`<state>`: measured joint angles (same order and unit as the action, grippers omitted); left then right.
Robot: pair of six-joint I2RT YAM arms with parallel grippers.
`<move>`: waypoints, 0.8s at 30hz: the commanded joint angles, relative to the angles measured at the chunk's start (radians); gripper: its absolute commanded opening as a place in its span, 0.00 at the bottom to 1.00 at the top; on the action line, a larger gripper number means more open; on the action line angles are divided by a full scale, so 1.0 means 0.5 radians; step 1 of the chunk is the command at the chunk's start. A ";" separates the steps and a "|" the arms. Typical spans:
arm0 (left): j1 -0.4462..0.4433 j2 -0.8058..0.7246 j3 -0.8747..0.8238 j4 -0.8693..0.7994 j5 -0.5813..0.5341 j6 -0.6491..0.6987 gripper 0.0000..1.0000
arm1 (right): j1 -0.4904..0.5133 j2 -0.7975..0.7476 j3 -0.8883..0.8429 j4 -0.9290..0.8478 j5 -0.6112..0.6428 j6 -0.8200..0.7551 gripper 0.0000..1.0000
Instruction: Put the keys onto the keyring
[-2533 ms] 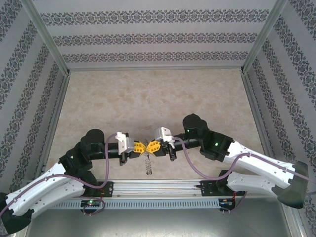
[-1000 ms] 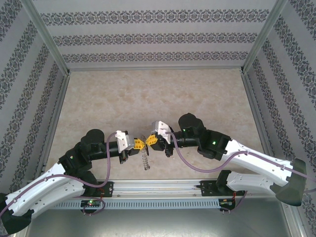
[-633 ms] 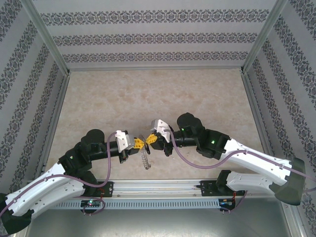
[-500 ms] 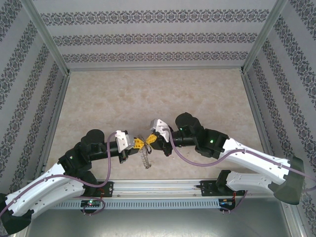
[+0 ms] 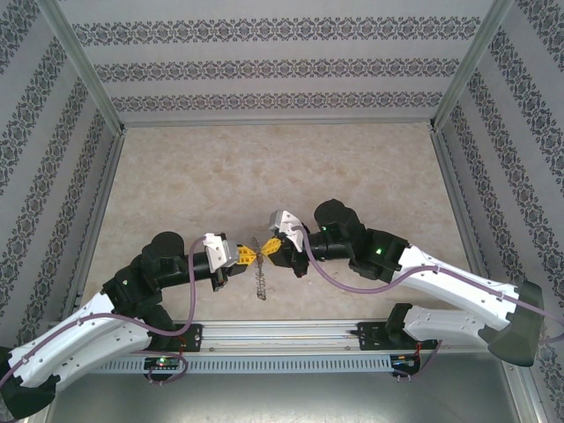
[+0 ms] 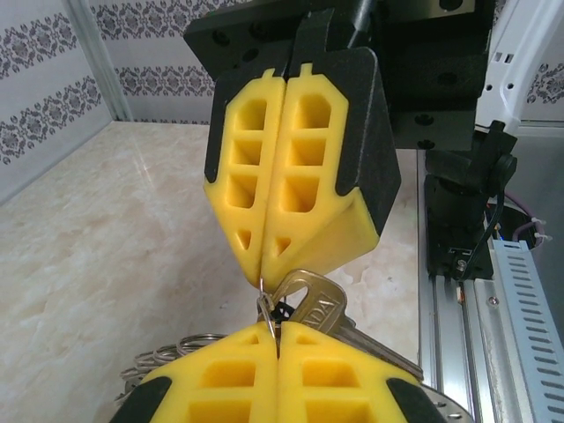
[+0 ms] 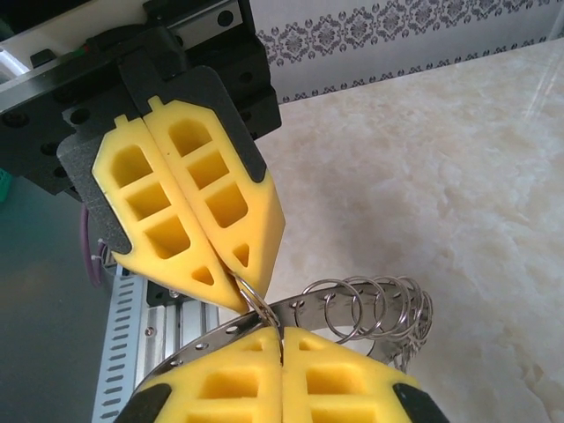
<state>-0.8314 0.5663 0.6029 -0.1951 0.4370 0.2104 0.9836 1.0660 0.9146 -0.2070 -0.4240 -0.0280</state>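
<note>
My left gripper (image 5: 249, 256) and right gripper (image 5: 270, 248) meet tip to tip well above the table's near middle. Both sets of yellow jaws are pressed together on one thin wire loop (image 7: 257, 304) of the keyring (image 5: 260, 280), which hangs below them. In the right wrist view the keyring's flat grey band (image 7: 225, 333) curves under my right gripper (image 7: 282, 333), and a row of wire loops (image 7: 379, 304) runs along it. In the left wrist view a brass-coloured key (image 6: 322, 304) with stamped letters sits at the pinched loop, between my left gripper (image 6: 278, 328) and the right gripper's fingertips (image 6: 291, 256).
The marble-patterned tabletop (image 5: 282, 167) stretches away behind the grippers. Patterned walls close it in at the back and both sides. An aluminium rail (image 5: 282, 333) with the arm bases runs along the near edge, on the near side of the hanging keyring.
Both grippers have stayed tip to tip and drifted slightly away from the near rail. The keyring has followed beneath them.
</note>
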 commanded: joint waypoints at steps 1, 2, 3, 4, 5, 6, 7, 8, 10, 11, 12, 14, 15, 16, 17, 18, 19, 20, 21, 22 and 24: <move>-0.046 -0.056 0.076 0.066 0.126 0.056 0.00 | -0.063 -0.062 -0.040 -0.017 0.166 -0.043 0.17; -0.046 -0.056 0.079 0.062 0.125 0.058 0.00 | -0.062 -0.076 -0.045 -0.021 0.186 -0.058 0.22; -0.048 -0.056 0.083 0.056 0.119 0.058 0.00 | -0.062 -0.097 -0.050 -0.024 0.209 -0.075 0.26; -0.046 -0.056 0.083 0.052 0.114 0.060 0.00 | -0.062 -0.117 -0.054 -0.029 0.233 -0.091 0.31; -0.047 -0.052 0.086 0.047 0.114 0.062 0.00 | -0.062 -0.136 -0.056 -0.036 0.257 -0.110 0.35; -0.047 -0.053 0.091 0.044 0.114 0.063 0.00 | -0.062 -0.157 -0.053 -0.047 0.264 -0.139 0.40; -0.048 -0.051 0.093 0.046 0.116 0.061 0.00 | -0.064 -0.175 -0.050 -0.052 0.251 -0.177 0.42; -0.049 -0.050 0.093 0.044 0.119 0.064 0.00 | -0.062 -0.193 -0.052 -0.048 0.225 -0.211 0.43; -0.049 -0.047 0.101 0.052 0.135 0.062 0.00 | -0.054 -0.244 -0.085 0.011 0.129 -0.277 0.44; -0.047 -0.047 0.103 0.055 0.142 0.059 0.00 | -0.048 -0.263 -0.106 0.040 0.077 -0.307 0.45; -0.048 -0.047 0.104 0.064 0.157 0.057 0.00 | -0.040 -0.286 -0.137 0.076 0.009 -0.341 0.44; -0.049 -0.043 0.109 0.079 0.182 0.055 0.00 | -0.020 -0.316 -0.182 0.141 -0.098 -0.396 0.44; -0.049 -0.043 0.110 0.094 0.204 0.047 0.00 | -0.016 -0.322 -0.203 0.177 -0.132 -0.417 0.44; -0.049 -0.042 0.108 0.117 0.226 0.037 0.00 | -0.013 -0.322 -0.217 0.202 -0.160 -0.428 0.44; -0.049 -0.038 0.104 0.138 0.249 0.025 0.00 | -0.010 -0.319 -0.221 0.226 -0.179 -0.440 0.44; -0.049 -0.028 0.103 0.151 0.279 0.015 0.00 | -0.005 -0.312 -0.227 0.264 -0.209 -0.448 0.44; -0.049 -0.014 0.109 0.154 0.298 0.005 0.00 | 0.001 -0.299 -0.228 0.303 -0.251 -0.457 0.43; -0.049 -0.002 0.113 0.159 0.315 0.003 0.00 | 0.005 -0.284 -0.225 0.328 -0.272 -0.465 0.42; -0.049 0.009 0.116 0.164 0.322 -0.003 0.00 | 0.013 -0.261 -0.216 0.336 -0.291 -0.479 0.41; -0.049 0.011 0.113 0.176 0.327 -0.010 0.00 | 0.018 -0.241 -0.202 0.334 -0.308 -0.492 0.39; -0.049 0.003 0.110 0.193 0.326 -0.019 0.00 | 0.019 -0.198 -0.188 0.333 -0.333 -0.501 0.35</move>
<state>-0.8391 0.5770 0.6159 -0.1860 0.5583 0.2165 0.9833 0.9459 0.8104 -0.0895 -0.5240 -0.2470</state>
